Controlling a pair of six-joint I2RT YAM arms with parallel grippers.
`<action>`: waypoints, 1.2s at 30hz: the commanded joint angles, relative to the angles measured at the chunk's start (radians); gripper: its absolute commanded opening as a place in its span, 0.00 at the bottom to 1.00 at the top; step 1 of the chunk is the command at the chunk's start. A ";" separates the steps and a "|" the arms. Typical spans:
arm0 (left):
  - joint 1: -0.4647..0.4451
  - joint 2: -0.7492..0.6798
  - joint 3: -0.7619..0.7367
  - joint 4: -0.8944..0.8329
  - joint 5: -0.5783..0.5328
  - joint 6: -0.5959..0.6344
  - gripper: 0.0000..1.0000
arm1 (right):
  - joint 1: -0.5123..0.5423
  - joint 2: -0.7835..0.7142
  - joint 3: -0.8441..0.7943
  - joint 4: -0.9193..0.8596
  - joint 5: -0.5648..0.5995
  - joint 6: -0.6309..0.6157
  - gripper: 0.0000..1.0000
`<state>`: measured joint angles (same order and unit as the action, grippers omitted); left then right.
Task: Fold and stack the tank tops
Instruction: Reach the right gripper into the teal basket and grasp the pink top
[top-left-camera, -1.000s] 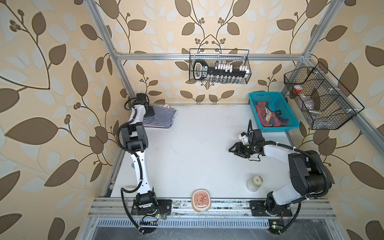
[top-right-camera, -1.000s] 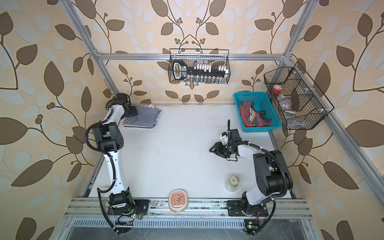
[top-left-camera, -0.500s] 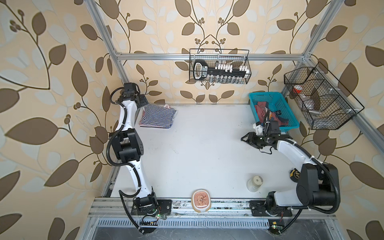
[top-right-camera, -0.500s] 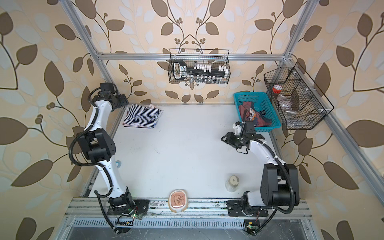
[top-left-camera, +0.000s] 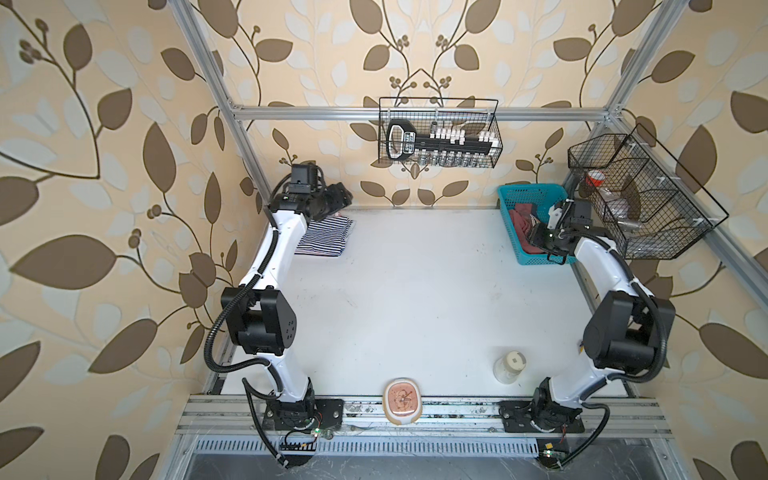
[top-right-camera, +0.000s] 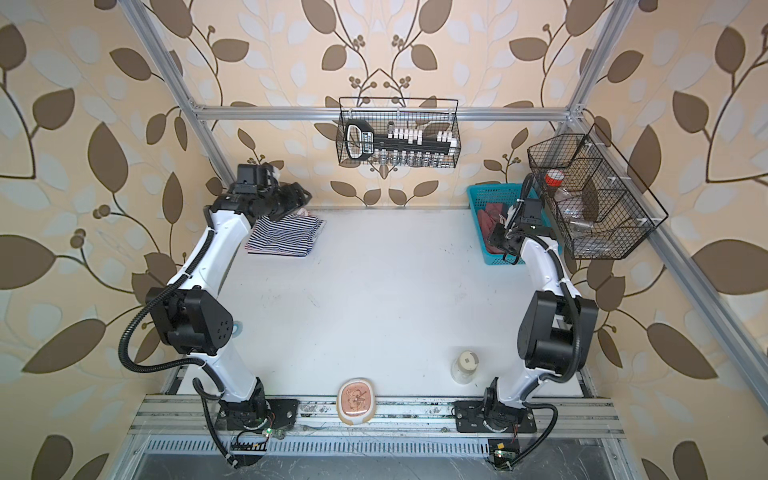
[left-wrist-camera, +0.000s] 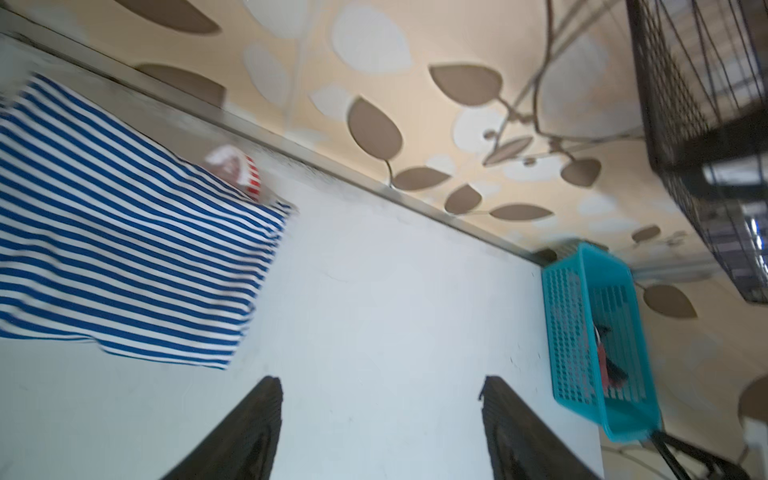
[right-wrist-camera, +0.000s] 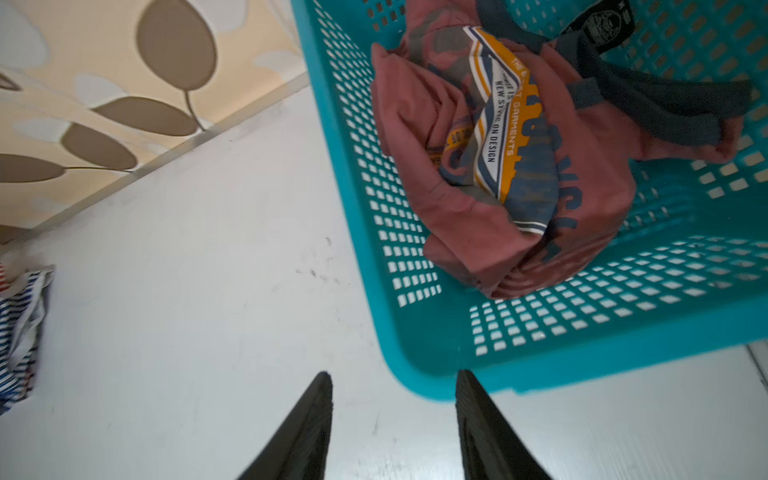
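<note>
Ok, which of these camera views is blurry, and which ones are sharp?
Left wrist view: motion-smeared, the navy-striped top and teal basket soft. Right wrist view: crisp, lettering on the dusty red top legible. Both top views: sharp, evenly lit.

A robot test cell in a lab is shown, dressed to look like a home. The work space is boxed in by an aluminium frame (top-left-camera: 415, 111), and leaf-patterned wallpaper (top-left-camera: 104, 166) is hung behind it on three sides. A left arm (top-left-camera: 282, 241) and a right arm (top-left-camera: 602, 266) are bolted to a slotted metal rail (top-left-camera: 457, 411) at the front of a plain white table (top-left-camera: 415, 291). Bare cables (top-left-camera: 216, 332) and a small circuit board (top-left-camera: 550, 451) are left exposed. Household touches are supplied by a wire basket (top-left-camera: 496, 137) hung on the frame, a turquoise plastic basket (top-left-camera: 513, 224) and a folded striped top (top-left-camera: 322, 239).
</note>
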<state>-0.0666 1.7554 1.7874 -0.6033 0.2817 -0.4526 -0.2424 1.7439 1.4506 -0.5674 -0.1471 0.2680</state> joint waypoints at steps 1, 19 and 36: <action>-0.041 -0.102 -0.047 -0.028 0.022 0.035 0.77 | -0.015 0.098 0.089 -0.019 0.051 -0.021 0.51; -0.149 -0.236 -0.174 -0.181 -0.027 0.103 0.78 | -0.021 0.538 0.452 -0.120 0.096 -0.046 0.59; -0.153 -0.261 -0.186 -0.183 -0.041 0.119 0.79 | -0.021 0.359 0.312 -0.005 0.050 -0.018 0.00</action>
<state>-0.2108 1.5547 1.6005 -0.7898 0.2523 -0.3645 -0.2638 2.2387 1.8023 -0.6151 -0.0757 0.2443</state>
